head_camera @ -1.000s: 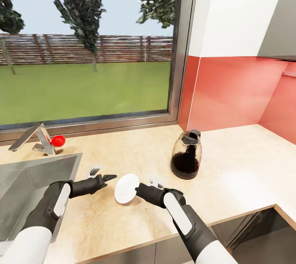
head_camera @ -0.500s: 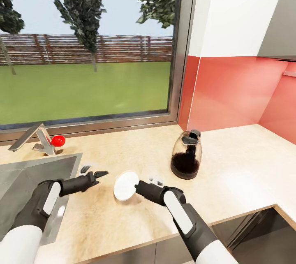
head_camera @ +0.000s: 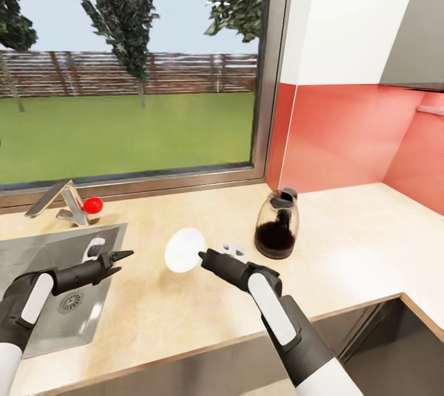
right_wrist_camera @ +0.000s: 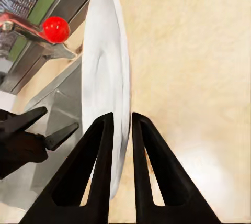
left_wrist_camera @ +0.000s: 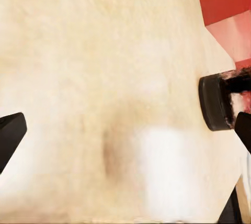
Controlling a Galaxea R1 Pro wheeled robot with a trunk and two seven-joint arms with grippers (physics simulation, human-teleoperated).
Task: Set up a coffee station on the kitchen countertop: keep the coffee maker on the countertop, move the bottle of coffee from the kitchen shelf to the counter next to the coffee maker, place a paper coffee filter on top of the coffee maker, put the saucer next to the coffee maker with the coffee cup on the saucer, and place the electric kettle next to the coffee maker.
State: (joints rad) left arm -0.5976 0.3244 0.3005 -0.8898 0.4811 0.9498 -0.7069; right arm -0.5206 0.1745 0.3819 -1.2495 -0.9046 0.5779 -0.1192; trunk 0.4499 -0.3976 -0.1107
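Your right tool (head_camera: pixel 201 255) is clamped on the rim of the saucer (head_camera: pixel 184 250), which stands on edge above the desk (head_camera: pixel 345 260); in the right wrist view the plate (right_wrist_camera: pixel 104 82) runs between the two fingers (right_wrist_camera: pixel 97 150). Just behind that tool's wrist stands the electric kettle (head_camera: pixel 276 232), with bare desk beyond it toward the corner. Your left tool (head_camera: pixel 123 256) hangs with its fingers apart over the sink (head_camera: pixel 37 260) edge, well apart from the saucer, with open desk between them.
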